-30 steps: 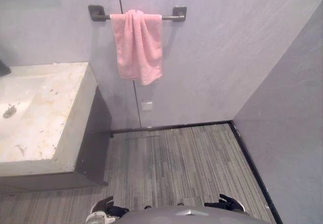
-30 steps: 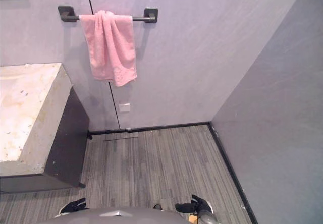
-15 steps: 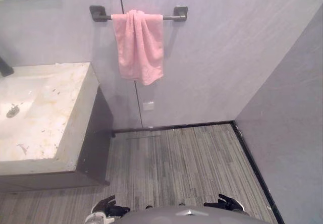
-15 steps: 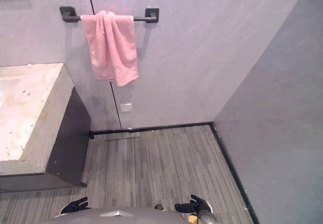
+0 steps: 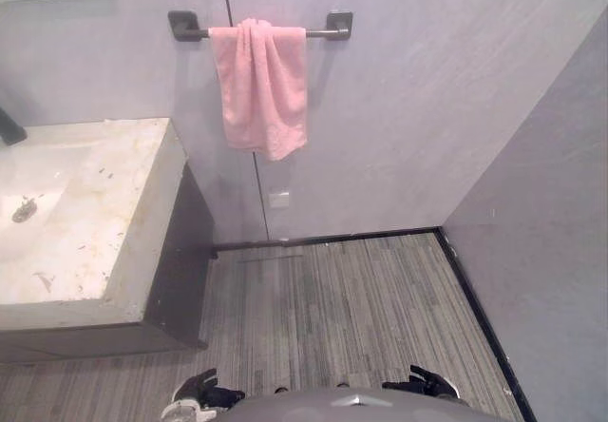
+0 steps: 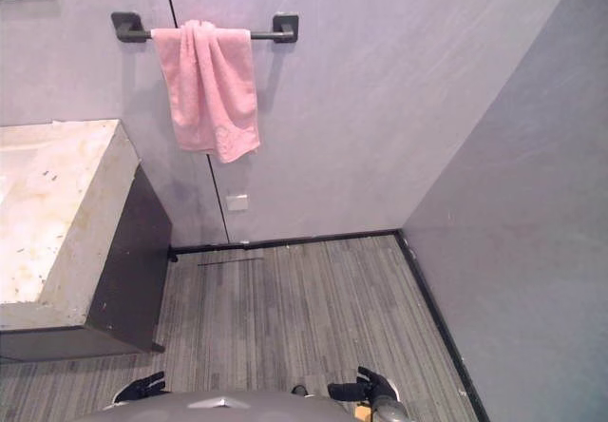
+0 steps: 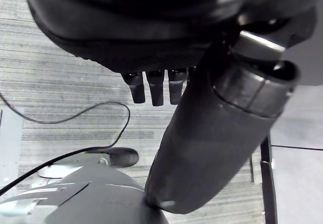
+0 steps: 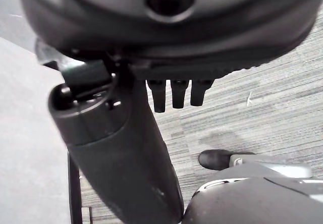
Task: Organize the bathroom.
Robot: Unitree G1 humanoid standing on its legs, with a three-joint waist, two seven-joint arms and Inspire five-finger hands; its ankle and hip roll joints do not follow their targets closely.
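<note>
Pink towel (image 5: 260, 85) on rail (image 5: 323, 32) — vanity (image 5: 142, 251) beside.

I see the pale stone washbasin (image 5: 85, 222) cut off at the left edge, and the dark tap (image 5: 9, 129) shows just its tip. The pink towel (image 5: 261, 85) hides the middle of the dark metal rail (image 5: 323, 32).
</note>
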